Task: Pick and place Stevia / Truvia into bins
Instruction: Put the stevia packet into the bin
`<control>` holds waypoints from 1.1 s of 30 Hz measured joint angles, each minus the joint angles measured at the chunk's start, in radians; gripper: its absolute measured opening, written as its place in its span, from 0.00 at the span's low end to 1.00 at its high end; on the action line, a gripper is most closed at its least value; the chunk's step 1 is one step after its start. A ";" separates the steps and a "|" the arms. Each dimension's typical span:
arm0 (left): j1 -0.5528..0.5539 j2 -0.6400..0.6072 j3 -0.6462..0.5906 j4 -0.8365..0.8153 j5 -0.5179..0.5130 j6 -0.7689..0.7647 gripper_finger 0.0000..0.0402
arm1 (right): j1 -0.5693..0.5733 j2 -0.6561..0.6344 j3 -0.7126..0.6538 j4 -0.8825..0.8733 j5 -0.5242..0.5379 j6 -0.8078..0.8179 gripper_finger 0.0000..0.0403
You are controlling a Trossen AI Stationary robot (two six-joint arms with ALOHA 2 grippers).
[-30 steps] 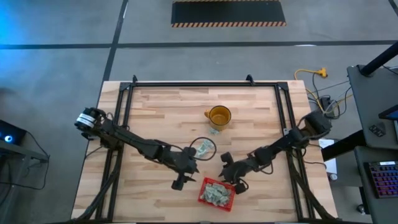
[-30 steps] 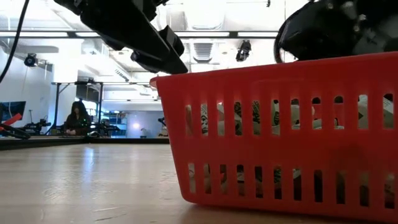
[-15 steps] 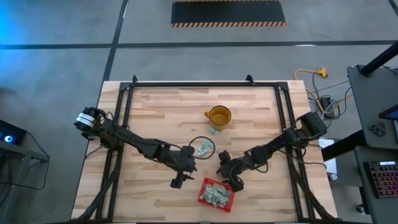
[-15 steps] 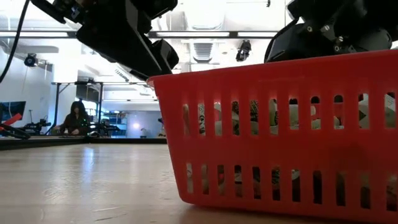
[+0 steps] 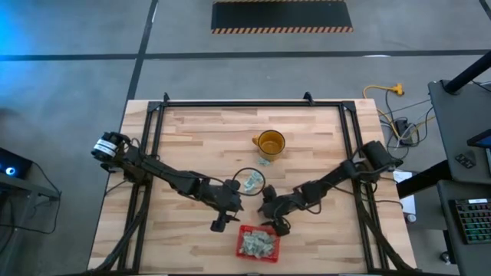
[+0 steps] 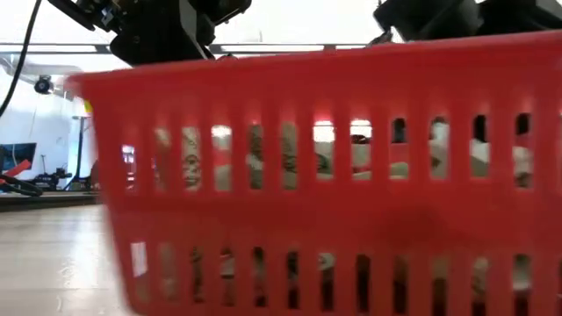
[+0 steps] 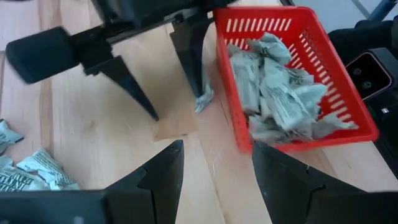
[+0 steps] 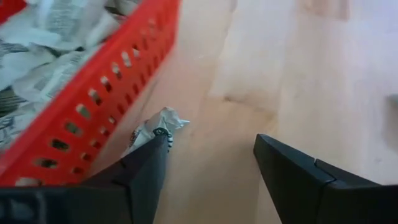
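— Where do the two arms stand over the wooden table?

— Both reach toward its near middle. The left gripper hovers at about seven o'clock from the yellow mug, its fingers spread apart and holding nothing. The right gripper sits at roughly six o'clock from the mug, jaws released and wide, one fingertip just beside a crumpled packet lying loose on the wood.

— And the sweetener packets?

— Most lie heaped in the red basket at the table's near edge, at six o'clock from the mug — crumpled pale green-and-white paper filling it. In the low view the basket's slotted wall fills nearly the whole picture. A small pile of packets remains on the table between mug and basket, inside a loop of dark cable. The loose packet rests against the basket's outer wall, at the right gripper's fingertip.
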 joint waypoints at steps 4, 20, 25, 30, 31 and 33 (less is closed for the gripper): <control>0.000 0.000 0.000 0.000 0.000 -0.001 0.43 | -0.027 0.001 0.013 -0.009 0.044 0.005 0.56; 0.000 0.000 -0.008 -0.009 0.001 -0.024 0.43 | -0.061 -0.022 0.015 -0.116 0.091 0.006 0.35; 0.000 0.000 -0.008 -0.009 0.001 -0.024 0.43 | -0.061 -0.026 0.013 -0.117 0.090 -0.032 0.16; 0.000 0.000 -0.009 -0.009 0.001 -0.023 0.43 | -0.061 -0.054 0.009 -0.142 0.100 -0.048 0.03; 0.000 0.000 -0.009 -0.009 0.000 -0.023 0.43 | -0.061 -0.063 0.009 -0.155 0.107 -0.048 0.03; 0.000 0.000 -0.009 -0.008 0.000 -0.023 0.43 | -0.059 -0.085 0.007 -0.194 0.149 -0.048 0.02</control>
